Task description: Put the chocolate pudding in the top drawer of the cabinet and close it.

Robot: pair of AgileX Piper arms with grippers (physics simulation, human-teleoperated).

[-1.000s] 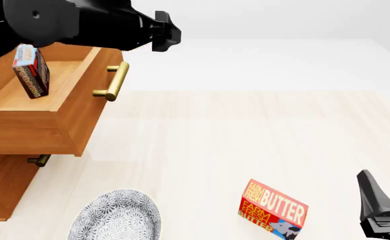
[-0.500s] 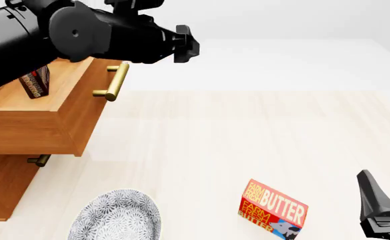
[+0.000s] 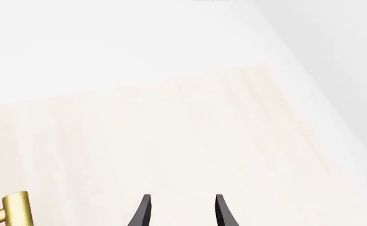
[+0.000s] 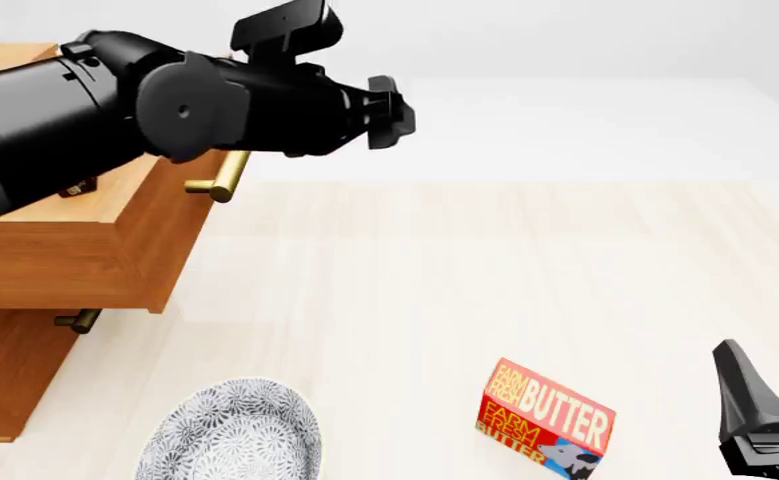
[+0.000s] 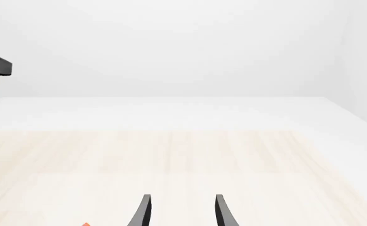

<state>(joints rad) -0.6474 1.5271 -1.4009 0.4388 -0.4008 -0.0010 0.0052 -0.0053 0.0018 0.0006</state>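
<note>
The cabinet (image 4: 2, 370) stands at the left with its top drawer (image 4: 149, 250) pulled open. The drawer's brass handle (image 4: 224, 176) also shows at the edge of the left wrist view (image 3: 12, 211). The chocolate pudding is almost wholly hidden behind my left arm; only a dark sliver (image 4: 80, 187) shows inside the drawer. My left gripper (image 4: 393, 110) hovers to the right of the handle, above the table, and is open and empty (image 3: 181, 212). My right gripper (image 4: 776, 400) rests low at the front right, also open and empty (image 5: 181, 212).
A red BUTTER box (image 4: 545, 418) stands on the table at the front, right of centre. A patterned grey plate (image 4: 236, 432) lies at the front left. The lower drawer's handle (image 4: 80, 321) pokes out under the open drawer.
My left arm has swung right, out over the drawer front and past the handle. The pudding stays standing in the drawer, and the arm now covers it. The right arm has not moved.
</note>
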